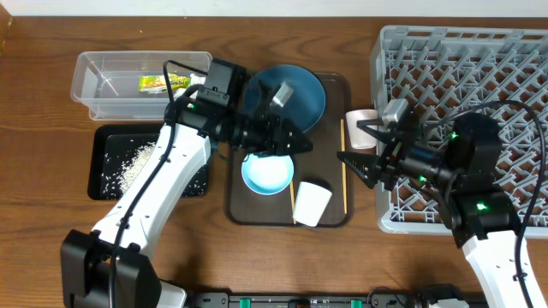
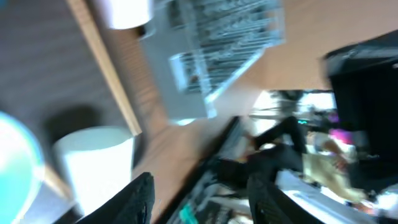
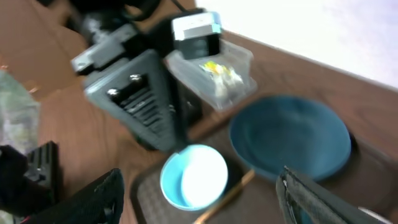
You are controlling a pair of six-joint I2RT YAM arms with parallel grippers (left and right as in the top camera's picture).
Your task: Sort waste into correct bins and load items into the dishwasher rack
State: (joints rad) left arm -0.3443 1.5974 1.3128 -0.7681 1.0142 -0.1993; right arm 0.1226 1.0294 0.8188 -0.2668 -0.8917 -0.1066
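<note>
**Waste looks binned; rack loading not yet started**

- Dishwasher rack, right of frame: I see no dishes in it. The right arm hangs over its lower-left corner.
- All the items sit outside the rack, on or beside the brown tray at centre.
  - Dark-blue dish: top of the tray.
  - Light-blue bowl: just below the dish.
  - White cup: lower right of the tray.
  - Pink cup: between the tray edge and the rack.
  - Chopsticks: one along the tray's right side, the other between the bowl and the white cup.
- Waste:
  - Snack wrapper is in the clear tub, upper left.
  - Rice grains are in the black tray, below the tub.
  - Tissue: can't make it out.
- Left fingers are spread and empty, hovering above the bowl's upper edge.
- Right fingers are spread wide and empty, pointing at the tray's right edge near the pink cup.

My read of the step in hand: picking the first dish. The next move calls for one set of fingers to drop onto a rim and close, either left on the bowl or right on the pink cup. The item then has to travel right, into the rack.

Count:
- 1 dish
- 1 bowl
- 2 cups
- 2 chopsticks
- 1 wrapper
- 2 bins
- 1 rack
</note>
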